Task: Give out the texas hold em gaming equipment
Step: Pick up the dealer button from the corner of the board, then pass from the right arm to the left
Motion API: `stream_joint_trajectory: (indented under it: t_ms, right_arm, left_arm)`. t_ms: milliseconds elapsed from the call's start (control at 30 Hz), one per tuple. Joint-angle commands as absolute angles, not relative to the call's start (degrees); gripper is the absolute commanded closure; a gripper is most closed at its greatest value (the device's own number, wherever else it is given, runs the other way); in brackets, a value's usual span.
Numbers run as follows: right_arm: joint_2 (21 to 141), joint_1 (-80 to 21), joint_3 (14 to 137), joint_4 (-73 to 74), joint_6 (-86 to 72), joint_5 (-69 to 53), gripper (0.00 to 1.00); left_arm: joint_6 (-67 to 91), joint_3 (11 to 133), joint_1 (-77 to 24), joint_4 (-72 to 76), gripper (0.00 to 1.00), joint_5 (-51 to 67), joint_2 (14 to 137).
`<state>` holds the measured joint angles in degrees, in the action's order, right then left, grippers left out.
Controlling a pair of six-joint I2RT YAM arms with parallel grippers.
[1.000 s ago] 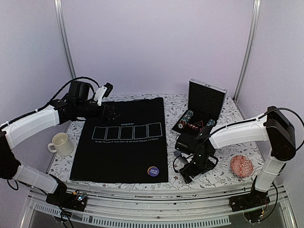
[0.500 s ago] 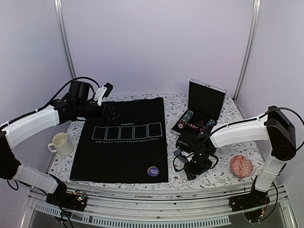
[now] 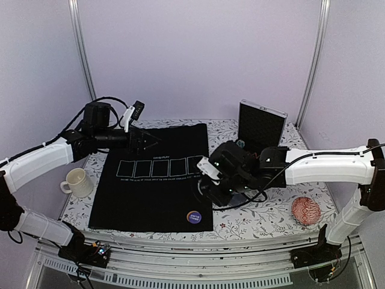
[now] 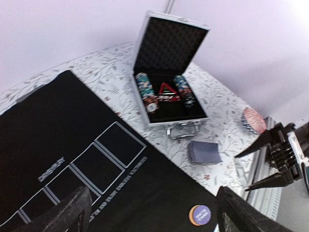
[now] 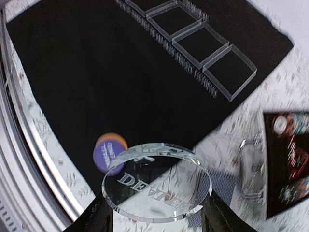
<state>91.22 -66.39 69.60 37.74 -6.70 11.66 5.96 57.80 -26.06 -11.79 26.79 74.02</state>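
Observation:
My right gripper (image 5: 157, 212) is shut on a clear round dealer button (image 5: 157, 181), held flat above the table. In the top view the right gripper (image 3: 204, 183) hangs over the right edge of the black mat (image 3: 156, 180). A purple disc on an orange disc (image 3: 194, 216) lies on the mat's near right corner and also shows in both wrist views (image 5: 110, 151) (image 4: 199, 215). A blue-grey card deck (image 4: 203, 152) lies on the cloth near the open case (image 4: 166, 99), which holds chip stacks (image 4: 146, 92). My left gripper (image 3: 147, 141) is open and empty above the mat's far left.
A cream mug (image 3: 76, 182) stands left of the mat. A red patterned disc (image 3: 305, 211) lies at the right. The case lid (image 3: 261, 125) stands upright at the back right. The table's metal front rail (image 5: 29, 159) runs along the near edge.
My right arm has swung up and left from the near right of the table to the mat's right edge, carrying the clear button. The left gripper has shifted slightly right.

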Motion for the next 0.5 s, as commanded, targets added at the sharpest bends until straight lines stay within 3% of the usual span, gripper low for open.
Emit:
stream_joint_trajectory:
  t_ms: [0,200,467]
  right_arm:
    - [92.2,-67.6,72.2,12.6,13.0,20.7,0.63]
    - [96.9,-67.6,75.1,1.3,25.9,20.4,0.63]
    - [100.6,-67.6,77.8,-0.2,27.8,18.9,0.63]
  left_arm:
    - [14.1,52.8,-29.1,2.0,0.1,41.4,72.2]
    - [16.5,49.7,-32.1,8.4,0.09,44.0,72.9]
    - [15.9,47.5,-34.1,12.9,0.12,47.1,75.9]
